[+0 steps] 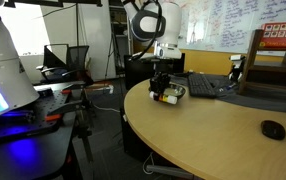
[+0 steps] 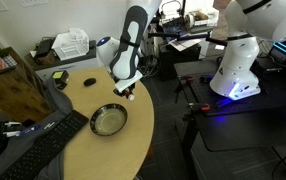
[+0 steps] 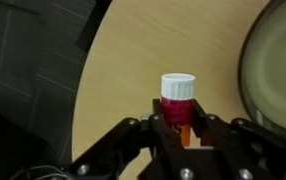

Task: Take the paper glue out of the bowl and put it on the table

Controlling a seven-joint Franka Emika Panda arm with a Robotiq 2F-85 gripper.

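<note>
My gripper (image 3: 177,125) is shut on the paper glue (image 3: 177,98), a small tube with a white cap and a red body, held between the two black fingers. It hangs over the light tan table (image 3: 123,70), beside the rim of the shiny metal bowl (image 3: 278,70), which lies at the right of the wrist view. In an exterior view the gripper (image 2: 128,91) is above the table just beyond the bowl (image 2: 109,120). In the exterior view from the side the gripper (image 1: 161,88) hangs next to the bowl (image 1: 173,94) near the table's rounded edge (image 1: 133,115).
A black keyboard (image 2: 38,145) lies near the bowl, and it also shows from the side (image 1: 208,86). A black computer mouse (image 1: 273,129) sits on the table. A dark desk with blue glow (image 1: 23,150) and a white robot base (image 2: 238,65) stand beyond the table's edge.
</note>
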